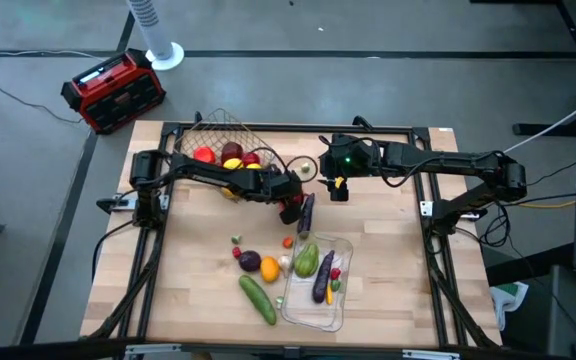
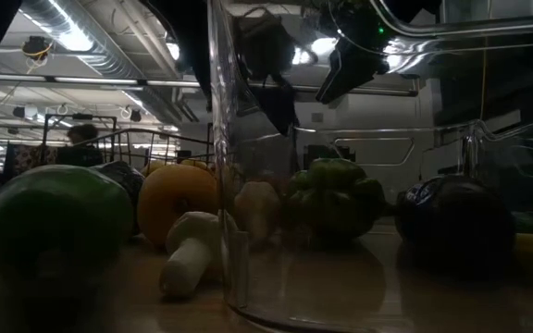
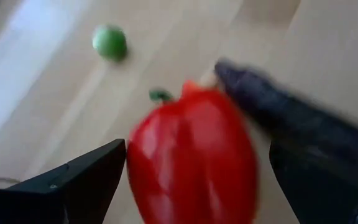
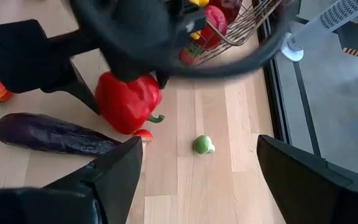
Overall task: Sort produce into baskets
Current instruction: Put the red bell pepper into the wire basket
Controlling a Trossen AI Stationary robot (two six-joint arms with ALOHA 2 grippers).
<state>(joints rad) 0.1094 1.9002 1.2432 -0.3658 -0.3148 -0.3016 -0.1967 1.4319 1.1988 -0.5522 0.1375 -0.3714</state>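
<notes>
My left gripper is open around a red pepper near the table's middle, just right of the bronze wire basket, which holds red and yellow fruits. A purple eggplant lies on the table beside the pepper. My right gripper is open and empty, hovering close by over a small green fruit. The clear tray at the near middle holds a green squash and another eggplant. My left gripper has the red pepper between its two fingers but does not grip it. The fingers come from above, slanting down. The pepper's green stem points sideways. I cannot tell whether the pepper touches the table.
A green cucumber, a purple round piece, an orange fruit and small pieces lie left of the tray. A red-and-black box stands on the floor beyond the table's far left corner. The two grippers are close together.
</notes>
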